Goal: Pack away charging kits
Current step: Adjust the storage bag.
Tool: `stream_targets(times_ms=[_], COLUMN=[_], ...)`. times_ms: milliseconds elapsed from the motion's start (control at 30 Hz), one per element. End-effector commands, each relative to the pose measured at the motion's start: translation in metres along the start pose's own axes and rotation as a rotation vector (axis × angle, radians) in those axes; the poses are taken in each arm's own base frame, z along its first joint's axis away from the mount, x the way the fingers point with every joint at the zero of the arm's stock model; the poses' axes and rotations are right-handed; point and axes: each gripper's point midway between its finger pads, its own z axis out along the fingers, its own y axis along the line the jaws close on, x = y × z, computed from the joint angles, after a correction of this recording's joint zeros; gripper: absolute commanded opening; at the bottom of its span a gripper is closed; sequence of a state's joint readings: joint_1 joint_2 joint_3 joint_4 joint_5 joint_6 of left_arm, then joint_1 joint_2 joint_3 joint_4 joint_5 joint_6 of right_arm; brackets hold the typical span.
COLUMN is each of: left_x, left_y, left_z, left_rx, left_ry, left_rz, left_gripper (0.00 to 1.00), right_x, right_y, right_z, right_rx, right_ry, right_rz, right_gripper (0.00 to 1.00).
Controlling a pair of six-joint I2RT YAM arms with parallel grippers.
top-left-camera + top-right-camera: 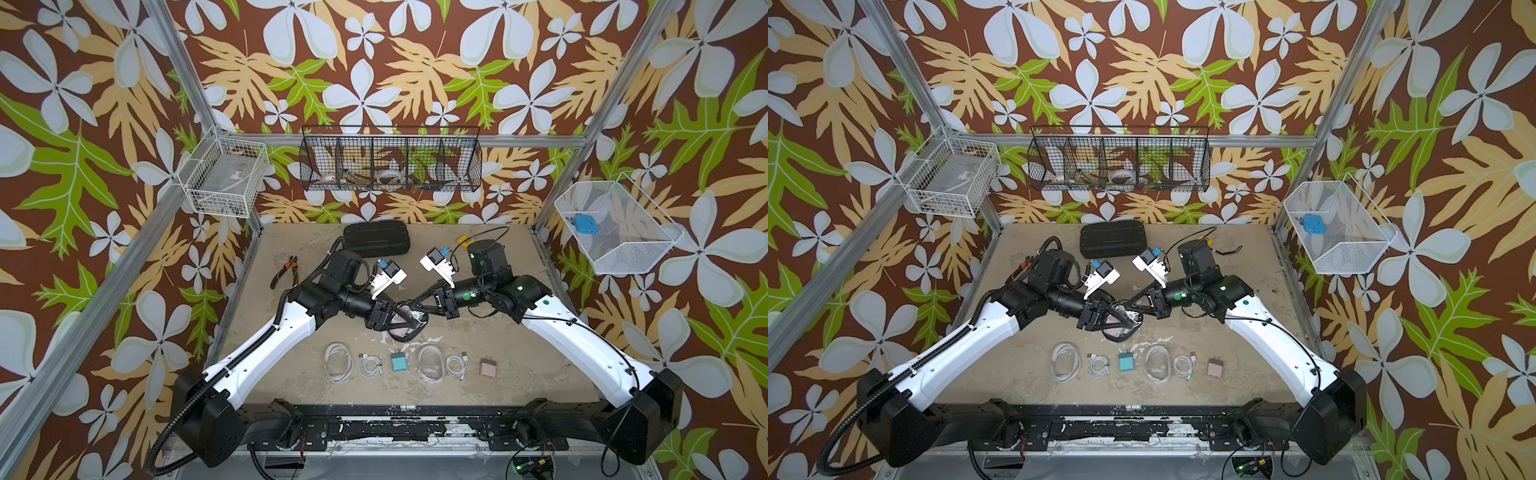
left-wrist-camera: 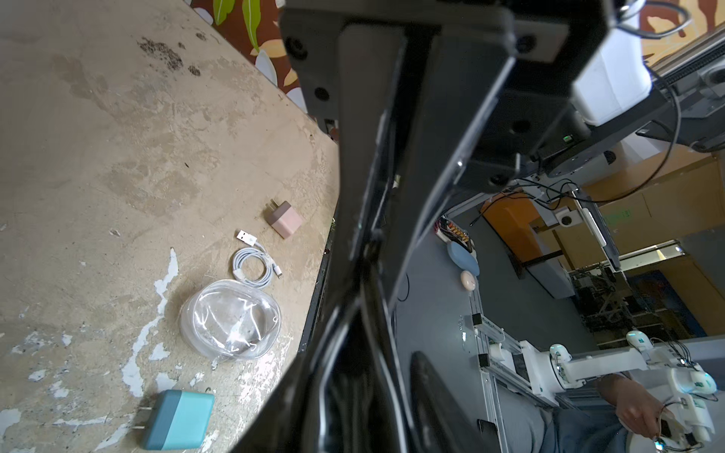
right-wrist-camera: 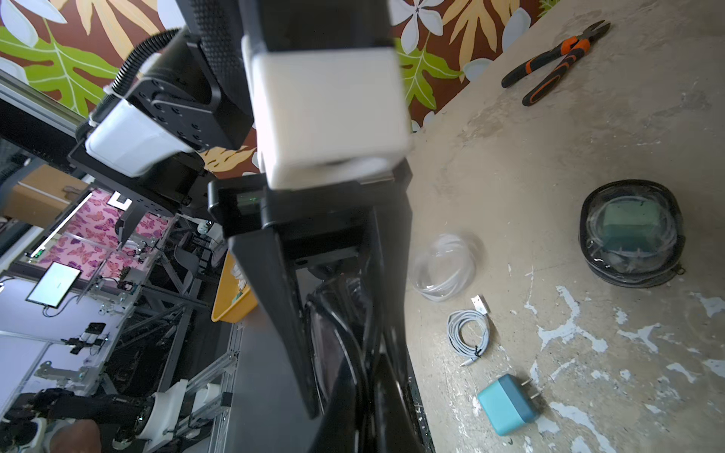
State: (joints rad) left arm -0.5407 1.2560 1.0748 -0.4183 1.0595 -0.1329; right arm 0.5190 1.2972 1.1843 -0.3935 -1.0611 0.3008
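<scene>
One clear case (image 1: 431,364), long axis front-to-back

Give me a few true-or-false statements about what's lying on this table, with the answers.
1. A teal plug lies between a coiled cable and a clear case. True.
2. The pliers sit in a wire basket. False: they lie on the table.
3. The black-rimmed case on the table holds something green. True.
4. The big black ribbed case stands open. False: it lies closed.
</scene>
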Motion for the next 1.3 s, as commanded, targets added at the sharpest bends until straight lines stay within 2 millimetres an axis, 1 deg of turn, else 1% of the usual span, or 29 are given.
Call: stream_targets(times_ms=[0,67,100,133,167,233,333,400,500,600,667,733,767,800,833,900,967,1033,1067,1133,1200,1267], left_x=[-0.009,-0.017,-0.026,-0.034,-0.042,-0.056,-0.065,-0.068,-0.072,-0.075,-0.075,-0.078,-0.08,-0.082,-0.084,-0.086,-0.088,-0.09,-0.091,-0.094,-0.095,-0.096], left_y=[-0.015,-0.027,-0.035,-0.039,-0.04,-0.033,-0.029,-0.022,-0.017,-0.015,-0.013,-0.009,-0.009,-0.008,-0.007,-0.002,-0.001,-0.001,0.002,0.005,0.008,0.011], left_z=[-0.01,-0.018,-0.024,-0.031,-0.038,-0.051,-0.06,-0.06,-0.057,-0.045,-0.041,-0.043,-0.045,-0.048,-0.051,-0.059,-0.065,-0.068,-0.066,-0.062,-0.06,-0.061], left_rx=[0.066,0.115,0.151,0.176,0.183,0.18,0.187,0.161,0.156,0.165,0.161,0.149,0.145,0.139,0.131,0.107,0.098,0.089,0.074,0.048,0.028,0.028], left_ry=[-0.105,-0.22,-0.306,-0.394,-0.471,-0.629,-0.766,-0.801,-0.806,-0.764,-0.771,-0.798,-0.812,-0.831,-0.854,-0.903,-0.941,-0.955,-0.945,-0.917,-0.888,-0.86], left_rz=[-0.033,-0.075,-0.094,-0.11,-0.126,-0.183,-0.207,-0.216,-0.225,-0.248,-0.262,-0.269,-0.269,-0.271,-0.274,-0.295,-0.311,-0.314,-0.33,-0.349,-0.374,-0.404], left_gripper=[0.57,0.62,0.66,0.67,0.67,0.67,0.67,0.67,0.67,0.67,0.67,0.66,0.64,0.59,0.5,0.39,0.35,0.28,0.23,0.18,0.14,0.12], right_x=[-0.032,-0.041,-0.047,-0.051,-0.055,-0.056,-0.055,-0.054,-0.054,-0.055,-0.057,-0.057,-0.056,-0.054,-0.052,-0.05,-0.047,-0.046,-0.046,-0.045,-0.043,-0.042], right_y=[0.008,0.009,0.011,0.012,0.013,0.008,0.003,0.001,0.0,-0.001,0.0,0.002,0.001,0.002,0.002,0.004,0.009,0.013,0.017,0.022,0.026,0.03], right_z=[-0.007,-0.01,-0.014,-0.017,-0.022,-0.029,-0.041,-0.044,-0.043,-0.044,-0.041,-0.034,-0.031,-0.028,-0.025,-0.02,-0.016,-0.015,-0.016,-0.019,-0.029,-0.041], right_rx=[-0.016,-0.019,-0.026,-0.039,-0.047,-0.055,-0.089,-0.1,-0.08,-0.07,-0.072,-0.075,-0.075,-0.073,-0.071,-0.073,-0.071,-0.036,-0.008,0.05,0.142,0.223], right_ry=[-0.142,-0.215,-0.267,-0.32,-0.373,-0.469,-0.606,-0.641,-0.658,-0.693,-0.694,-0.682,-0.681,-0.681,-0.682,-0.672,-0.667,-0.655,-0.638,-0.609,-0.588,-0.571], right_rz=[0.045,0.104,0.134,0.168,0.199,0.277,0.369,0.399,0.406,0.43,0.429,0.441,0.448,0.456,0.46,0.464,0.461,0.429,0.4,0.336,0.247,0.169], right_gripper=[0.0,0.0,0.0,0.0,0.0,0.0,0.0,0.0,0.0,0.0,0.0,0.0,0.0,0.0,0.0,0.0,0.0,0.0,0.02,0.15,0.28,0.32])
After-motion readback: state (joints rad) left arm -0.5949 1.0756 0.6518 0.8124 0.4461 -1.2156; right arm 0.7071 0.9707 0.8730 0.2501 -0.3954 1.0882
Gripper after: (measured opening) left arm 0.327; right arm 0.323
